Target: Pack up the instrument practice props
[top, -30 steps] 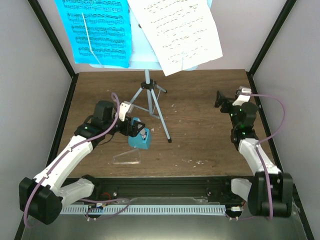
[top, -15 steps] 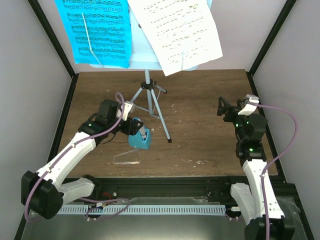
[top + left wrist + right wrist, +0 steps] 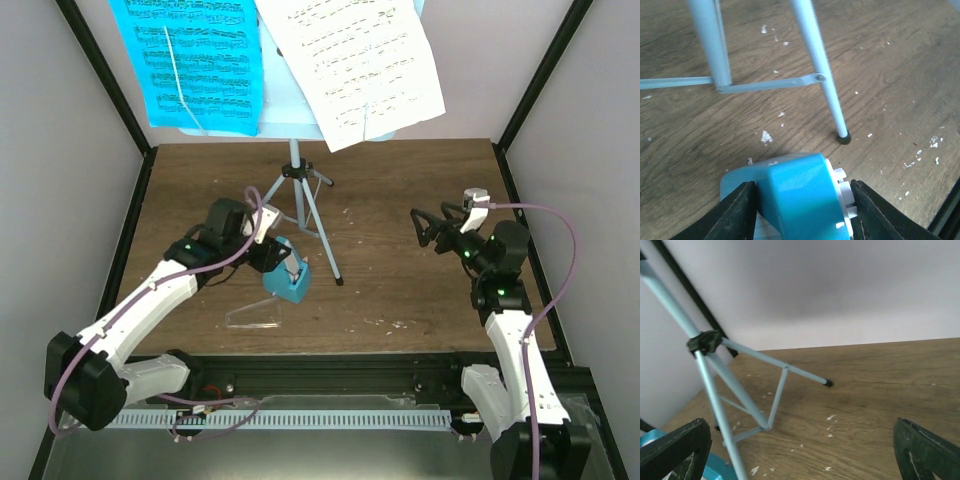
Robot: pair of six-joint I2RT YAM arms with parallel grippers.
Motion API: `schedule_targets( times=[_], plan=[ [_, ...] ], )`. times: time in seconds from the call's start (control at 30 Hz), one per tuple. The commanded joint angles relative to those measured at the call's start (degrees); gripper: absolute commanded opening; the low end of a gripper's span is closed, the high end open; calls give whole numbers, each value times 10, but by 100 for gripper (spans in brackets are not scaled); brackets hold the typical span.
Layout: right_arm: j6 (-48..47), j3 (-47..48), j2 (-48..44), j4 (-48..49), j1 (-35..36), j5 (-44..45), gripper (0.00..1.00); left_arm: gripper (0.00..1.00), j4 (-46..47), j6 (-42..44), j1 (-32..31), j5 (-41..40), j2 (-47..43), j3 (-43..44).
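1. Where the tabletop [image 3: 400,190] meets its near edge, a clear cover [image 3: 255,315] lies flat on the wood, left of centre. It is off the metronome and just in front of it.
2. Just behind the cover is the teal metronome [image 3: 288,282] [image 3: 795,195], close to the black-tipped foot of one stand leg. Whether its base touches the wood cannot be told.
3. Reaching in from the left, the left hand [image 3: 275,255] [image 3: 802,200] is clenched on the metronome. The wrist view shows one dark finger pressed against each side of it.
4. Well apart on the right, the right hand [image 3: 425,228] [image 3: 797,452] hangs above the tabletop, released. Its fingers are spread wide with nothing between them, and they point toward the stand.
5. At centre back the pale blue music stand [image 3: 300,195] [image 3: 815,65] [image 3: 715,380] is upright on its thin tripod legs.
6. Farthest and highest, the stand carries a cyan music sheet [image 3: 195,60] on the left. A white music sheet [image 3: 360,65] hangs tilted on the right.
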Motion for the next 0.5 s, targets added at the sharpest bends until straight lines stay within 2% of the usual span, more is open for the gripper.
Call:
schedule_targets(
  times=[0.0, 0.13, 0.27, 0.4, 0.47],
  plan=[
    [-7, 19, -2, 25, -4, -101, 100, 49, -34, 34, -47, -4, 14, 10],
    [-8, 11, 3, 28, -3, -137, 100, 44, -42, 51, -80, -8, 16, 8],
    [-1, 7, -2, 33, -2, -174, 100, 42, -31, 61, -87, 57, 3, 3],
    [14, -1, -7, 46, -1, -187, 100, 42, -25, 67, -95, 69, -8, -3],
    [17, -5, -6, 49, 2, -188, 100, 46, -25, 66, -96, 68, -10, -2]
  ],
)
